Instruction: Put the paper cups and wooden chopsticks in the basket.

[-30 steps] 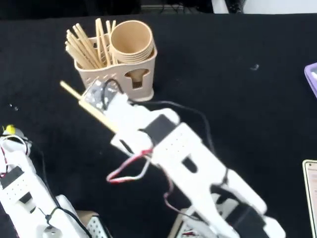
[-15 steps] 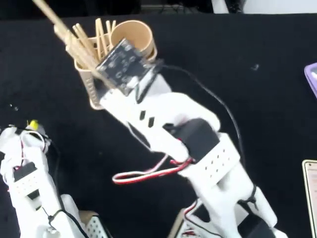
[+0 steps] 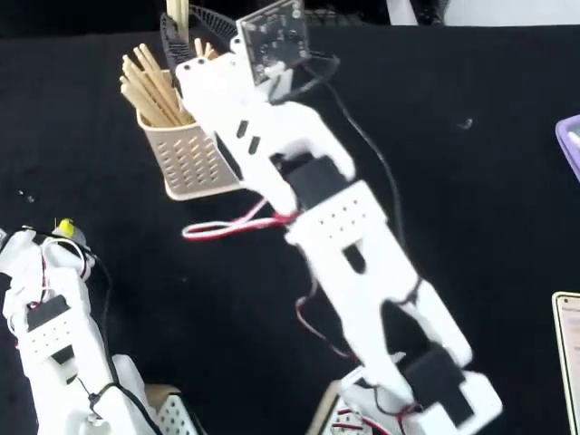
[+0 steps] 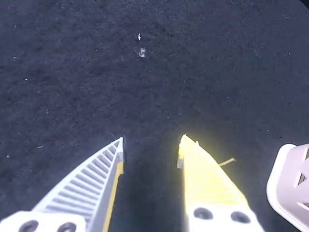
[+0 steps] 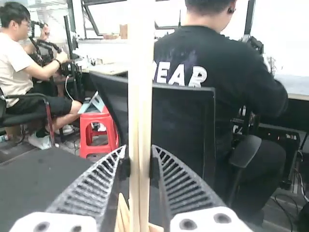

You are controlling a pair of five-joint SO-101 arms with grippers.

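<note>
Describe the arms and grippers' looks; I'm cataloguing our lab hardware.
Left arm and right arm: white plastic, black servo blocks. The right carries a red-and-white cable and bare circuit board. Right gripper: grey, ribbed, tapered fingers; left gripper: one pale, one yellow.

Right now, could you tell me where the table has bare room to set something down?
The widest bare patch of table lies between the right arm and the purple thing at the right edge. A smaller one lies between the basket and the left arm. It is crowded at the basket, where the right gripper holds chopsticks.
</note>
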